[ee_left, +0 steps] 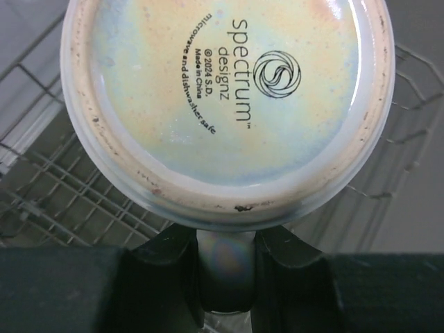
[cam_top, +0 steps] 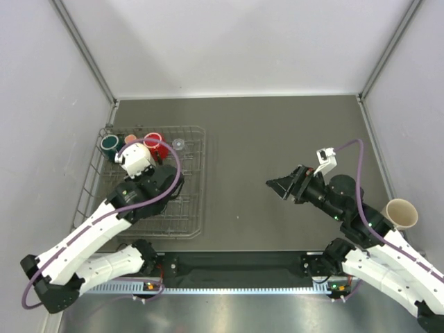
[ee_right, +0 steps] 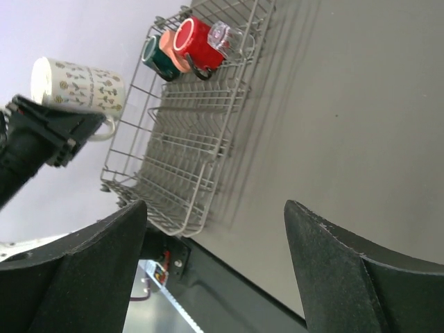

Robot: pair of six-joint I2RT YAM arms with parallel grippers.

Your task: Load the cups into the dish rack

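Note:
My left gripper [cam_top: 143, 170] is shut on the handle of a white mug [cam_top: 134, 157] and holds it above the far end of the wire dish rack [cam_top: 196, 208]. In the left wrist view the mug's printed base [ee_left: 229, 104] fills the frame, with the handle pinched between the fingers [ee_left: 166, 263]. A dark green mug [cam_top: 109, 143], a pink mug [cam_top: 130, 139], a red mug [cam_top: 154, 143] and a clear glass [cam_top: 179, 144] sit in the rack's far row. A tan cup [cam_top: 402, 214] stands at the far right. My right gripper [cam_top: 281, 186] is open and empty over the table's middle.
The right wrist view shows the rack [ee_right: 173, 159], its mugs [ee_right: 193, 43] and the held white mug [ee_right: 76, 84]. The near rows of the rack hold only wire tines. Grey walls enclose the table on three sides.

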